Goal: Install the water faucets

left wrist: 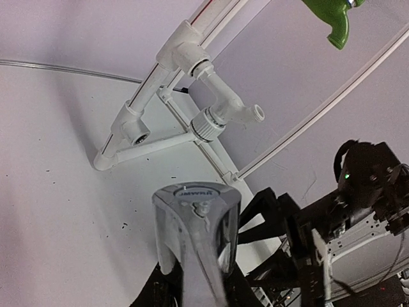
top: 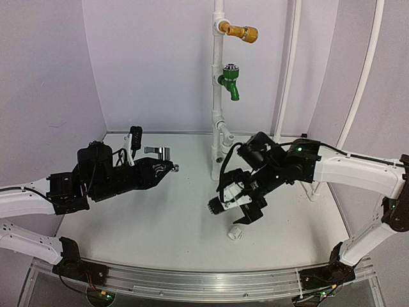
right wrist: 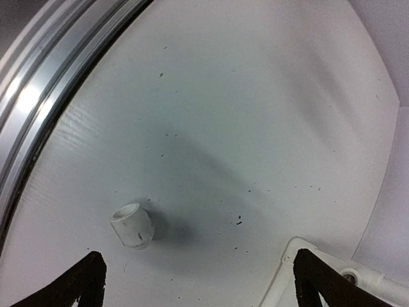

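Observation:
My left gripper (top: 167,165) is shut on the shiny silver tap (top: 158,151) and holds it above the table, left of the white pipe stand (top: 217,128). In the left wrist view the silver tap (left wrist: 195,217) fills the space between the jaws of the left gripper (left wrist: 195,291), its head towards the stand's lower sockets (left wrist: 137,134). The short white fitting (top: 234,233) lies on the table. My right gripper (top: 239,214) hovers just above it, open and empty. In the right wrist view the fitting (right wrist: 132,225) lies ahead of the left fingertip (right wrist: 86,281) of the right gripper (right wrist: 198,291).
The stand carries a yellow-brass tap (top: 243,32), a green tap (top: 230,80) and a white tap with a spout (left wrist: 227,112) near its foot. A stand foot (right wrist: 307,252) lies by my right fingertip. An aluminium rail (right wrist: 38,96) edges the table's near side.

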Controlling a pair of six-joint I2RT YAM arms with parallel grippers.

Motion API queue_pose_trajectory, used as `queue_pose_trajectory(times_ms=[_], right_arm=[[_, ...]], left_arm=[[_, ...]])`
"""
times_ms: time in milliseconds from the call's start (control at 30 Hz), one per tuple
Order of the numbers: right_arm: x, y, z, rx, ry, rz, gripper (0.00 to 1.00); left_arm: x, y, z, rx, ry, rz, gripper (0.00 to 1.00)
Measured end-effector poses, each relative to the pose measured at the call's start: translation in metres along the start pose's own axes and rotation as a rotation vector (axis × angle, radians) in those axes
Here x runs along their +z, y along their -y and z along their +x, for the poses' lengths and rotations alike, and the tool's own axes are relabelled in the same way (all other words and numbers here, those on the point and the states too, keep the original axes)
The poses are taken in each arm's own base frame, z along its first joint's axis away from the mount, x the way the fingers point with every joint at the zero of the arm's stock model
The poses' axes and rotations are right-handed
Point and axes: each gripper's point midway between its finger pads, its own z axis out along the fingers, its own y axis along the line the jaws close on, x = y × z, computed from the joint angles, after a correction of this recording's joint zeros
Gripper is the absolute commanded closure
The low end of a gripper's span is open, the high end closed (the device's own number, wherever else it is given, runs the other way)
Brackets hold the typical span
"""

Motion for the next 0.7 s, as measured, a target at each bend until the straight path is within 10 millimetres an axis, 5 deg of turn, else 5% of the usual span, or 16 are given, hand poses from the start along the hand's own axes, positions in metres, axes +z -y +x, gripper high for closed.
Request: queue_pose_trajectory(times_ms=[333,500,700], right_arm=[[-0.093,0.108,-0.072,0.282,0.342,0.426,0.32],[-0.118,0.128,-0.096,0.268,0.431,0.509,0.37],[-0.118,0.122,-0.121,0.214,0.471,0.502,0.42]], left_arm=[[-0.004,0.043,0.01,-0.038,-0.048,0.276,1.0],[-0.01,0.069,0.007,-0.048,-0.059,0.412,1.0],[-0.014,0.079,0.005,-0.047,-0.057,0.471,1.0]])
